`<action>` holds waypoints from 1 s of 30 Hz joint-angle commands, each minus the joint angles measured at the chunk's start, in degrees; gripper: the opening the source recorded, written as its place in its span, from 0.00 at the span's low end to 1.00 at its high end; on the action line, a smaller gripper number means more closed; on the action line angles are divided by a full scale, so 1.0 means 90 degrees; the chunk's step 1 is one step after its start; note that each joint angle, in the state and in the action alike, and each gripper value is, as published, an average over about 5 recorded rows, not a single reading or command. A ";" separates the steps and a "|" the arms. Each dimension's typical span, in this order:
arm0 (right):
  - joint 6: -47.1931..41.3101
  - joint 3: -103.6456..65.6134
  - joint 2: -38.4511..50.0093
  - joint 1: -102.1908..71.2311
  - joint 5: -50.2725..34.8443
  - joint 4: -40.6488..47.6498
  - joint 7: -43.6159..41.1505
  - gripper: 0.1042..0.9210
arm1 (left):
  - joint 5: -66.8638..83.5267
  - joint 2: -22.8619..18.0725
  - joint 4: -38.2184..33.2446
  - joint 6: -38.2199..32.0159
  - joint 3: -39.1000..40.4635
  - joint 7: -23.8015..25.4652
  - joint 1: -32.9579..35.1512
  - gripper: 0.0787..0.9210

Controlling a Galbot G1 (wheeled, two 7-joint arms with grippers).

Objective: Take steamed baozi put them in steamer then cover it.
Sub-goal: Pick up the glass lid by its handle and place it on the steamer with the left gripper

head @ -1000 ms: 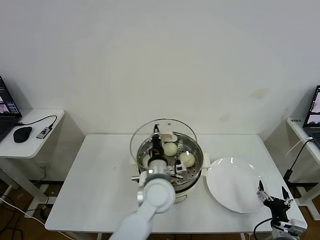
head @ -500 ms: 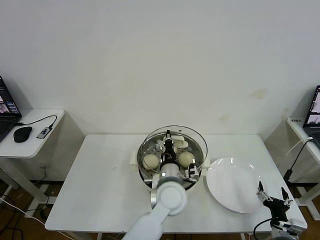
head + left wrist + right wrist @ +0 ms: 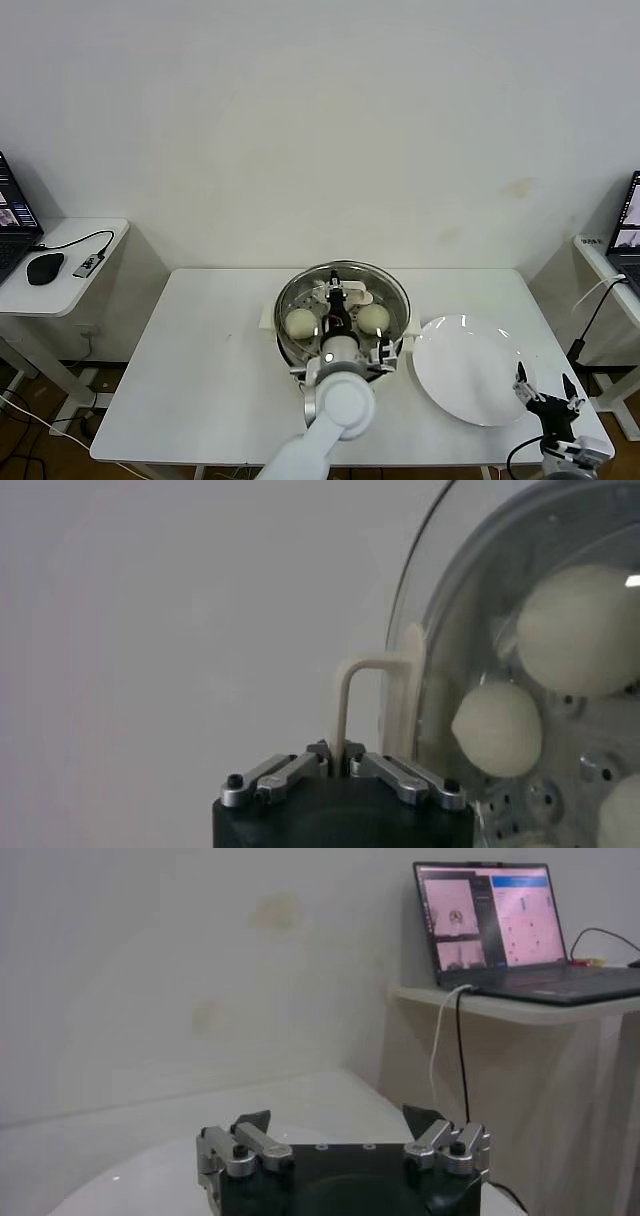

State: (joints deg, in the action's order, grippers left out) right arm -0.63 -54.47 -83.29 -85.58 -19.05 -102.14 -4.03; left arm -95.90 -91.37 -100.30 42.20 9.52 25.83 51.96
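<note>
The steamer (image 3: 284,336), a steel basket on a cream pot base, stands mid-table. Over its mouth lies the clear glass cover (image 3: 385,287), rim lined up with the basket's. My left gripper (image 3: 335,291) is shut on the cover's cream handle (image 3: 352,702), as the left wrist view (image 3: 338,754) shows. Through the glass I see steamed baozi (image 3: 301,322) (image 3: 373,318); the left wrist view shows three (image 3: 497,730) (image 3: 580,630) (image 3: 625,815). My right gripper (image 3: 545,392) hangs open and empty at the table's front right corner (image 3: 340,1118).
A white plate (image 3: 468,372) lies right of the steamer, bare. A side desk with a mouse (image 3: 45,268) stands at the far left. Another desk with a laptop (image 3: 490,918) stands at the far right. Bare table top stretches left of the steamer.
My left gripper has carried the cover rightward and down, from tilted off the steamer's left side to level over its mouth. The right arm has not moved.
</note>
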 commanded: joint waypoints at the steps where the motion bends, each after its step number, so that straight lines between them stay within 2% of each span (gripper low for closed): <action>1: -0.0002 -0.0007 0.0007 0.0016 0.0011 0.0020 0.0000 0.88 | -0.0103 -0.0045 0.0055 0.0271 0.0004 0.0007 0.0031 0.08; 30: 0.0012 0.0006 0.0026 0.0029 0.0055 0.0051 0.0000 0.88 | -0.0029 -0.0048 0.0144 0.0265 -0.0086 -0.0142 0.0173 0.08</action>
State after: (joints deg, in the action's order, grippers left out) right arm -0.62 -54.43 -82.99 -85.33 -18.62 -101.65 -4.04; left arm -96.24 -91.77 -98.89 42.20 8.67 24.61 53.37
